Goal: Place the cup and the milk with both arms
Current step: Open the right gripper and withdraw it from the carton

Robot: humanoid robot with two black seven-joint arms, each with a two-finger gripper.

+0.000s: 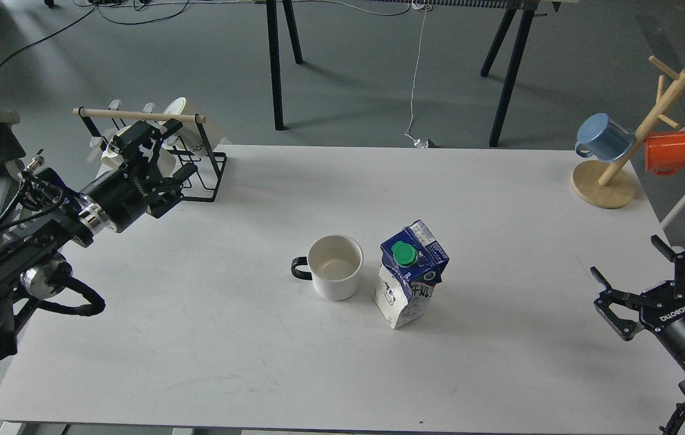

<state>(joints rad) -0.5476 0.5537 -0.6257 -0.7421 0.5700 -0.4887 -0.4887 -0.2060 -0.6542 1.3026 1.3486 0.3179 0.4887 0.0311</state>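
The cream-white cup point(335, 266) with a black loop handle stands upright at the middle of the white table point(257, 362), handle to the left. The blue-and-white milk carton point(410, 272) with a green cap stands upright right beside it on its right. My right gripper point(650, 275) is open and empty at the table's right edge, far from the carton. My left gripper point(152, 148) is at the table's far left, by a black wire rack; its fingers look spread and hold nothing.
A black wire rack point(200, 163) with a wooden bar and white mugs stands at the back left corner. A wooden mug tree point(611, 175) with a blue mug point(603, 138) and an orange mug point(668, 152) stands at the back right corner.
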